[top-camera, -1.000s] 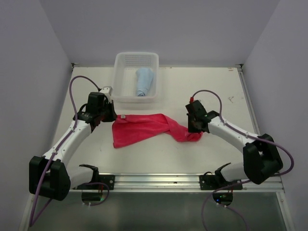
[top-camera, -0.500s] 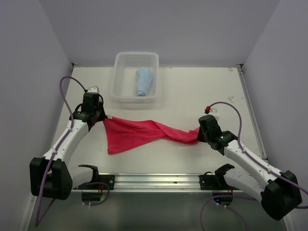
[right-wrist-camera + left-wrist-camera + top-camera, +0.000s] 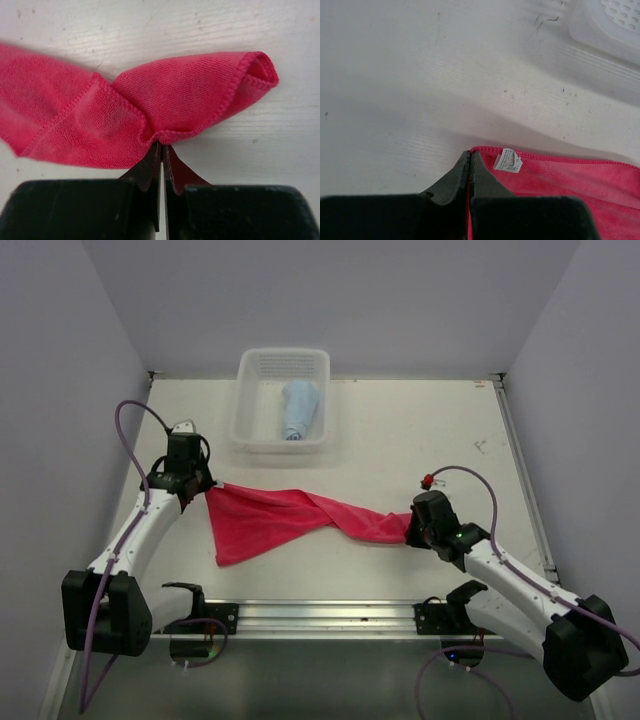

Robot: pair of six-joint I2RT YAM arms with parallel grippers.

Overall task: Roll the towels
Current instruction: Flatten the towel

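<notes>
Just in front of the basket (image 3: 283, 358), on its near side, the red towel (image 3: 290, 520) is stretched out across the table (image 3: 420, 440), and both arms have hold of it. The left gripper (image 3: 203, 485), down and to the left of the basket, has its jaws pinched tight on the corner right beside the white label (image 3: 507, 161). The right gripper (image 3: 410, 530), down and to the right of the basket, is clamped on a bunched fold at the opposite end. Between them the cloth twists over itself once, so it isn't flat. I'd say they're drawing it taut to spread it before any rolling starts. Inside the basket a blue towel (image 3: 299, 410) lies already rolled, which suggests the red one is meant to go there too. That twist needs undoing first.
</notes>
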